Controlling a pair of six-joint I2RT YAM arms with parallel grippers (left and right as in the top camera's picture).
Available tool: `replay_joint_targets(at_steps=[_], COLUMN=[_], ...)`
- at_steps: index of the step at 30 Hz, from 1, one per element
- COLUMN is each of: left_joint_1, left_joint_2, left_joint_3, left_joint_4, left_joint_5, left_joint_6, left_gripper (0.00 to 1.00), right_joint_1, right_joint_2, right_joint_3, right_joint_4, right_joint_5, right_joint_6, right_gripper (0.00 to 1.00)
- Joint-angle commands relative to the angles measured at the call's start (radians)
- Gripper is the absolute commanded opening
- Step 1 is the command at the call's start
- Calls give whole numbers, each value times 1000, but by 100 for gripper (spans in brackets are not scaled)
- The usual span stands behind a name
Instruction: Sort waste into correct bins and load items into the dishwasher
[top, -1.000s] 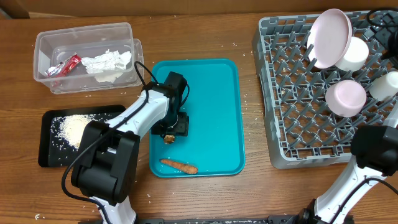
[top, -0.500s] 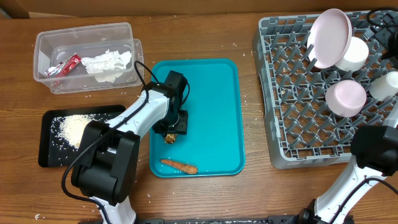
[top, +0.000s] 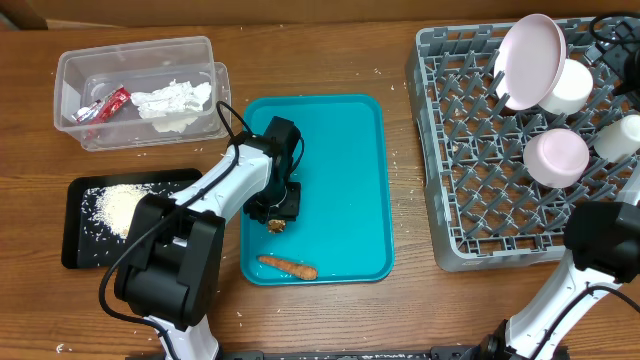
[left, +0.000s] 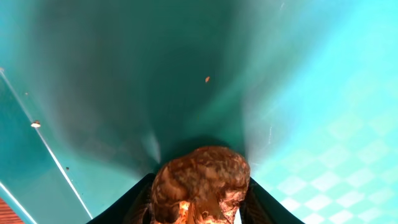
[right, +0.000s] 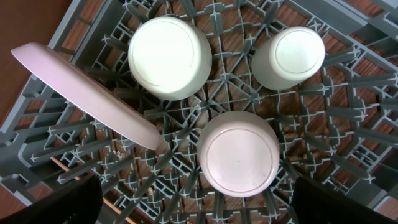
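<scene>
Left gripper (top: 276, 214) pinching the brown food lump (left: 200, 180) on the teal tray's (top: 350, 150) left side
Right gripper (right: 196, 200) gapes empty over the loaded dish rack (top: 480, 190), right of the tray. Napkin (top: 172, 100), wrapper (top: 105, 104) look binned, rice (top: 118, 208) is in the black container; only this lump and the carrot piece (top: 288, 267) by the tray's near edge left.

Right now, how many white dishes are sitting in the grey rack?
4. A large plate leans at the far end of the rack, a bowl beside it, a smaller dish upside down nearer, a cup at the right edge. The right arm may hide more.
</scene>
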Motion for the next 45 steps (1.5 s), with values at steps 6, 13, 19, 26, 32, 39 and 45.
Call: replay_joint_targets(at_steps=[6, 13, 19, 26, 32, 39, 45], left_joint_1=[-9, 19, 40, 80, 179, 347, 519], left_joint_2=[6, 6, 6, 4, 4, 4, 4], left_joint_3=[-3, 56, 111, 203, 372, 473, 468], left_joint_4=[7, -32, -77, -175, -343, -412, -436], left_joint_5=[11, 63, 59, 44, -82, -152, -155], left_joint_6=[-12, -37, -32, -28, -29, -30, -37], left_gripper=[43, 34, 34, 35, 35, 38, 38], right_joint_1=[-2, -2, -2, -2, -2, -2, -2], right_joint_2=[-31, -31, -31, -31, -31, -31, -31], right_joint_3=[23, 23, 23, 23, 23, 23, 23], right_joint_4=[5, 5, 5, 5, 5, 5, 5], right_joint_5=[-1, -1, -1, -1, -1, -1, -1], right_joint_6=[-2, -2, -2, -2, -2, -2, -2], right_gripper=[100, 100, 100, 100, 100, 100, 100])
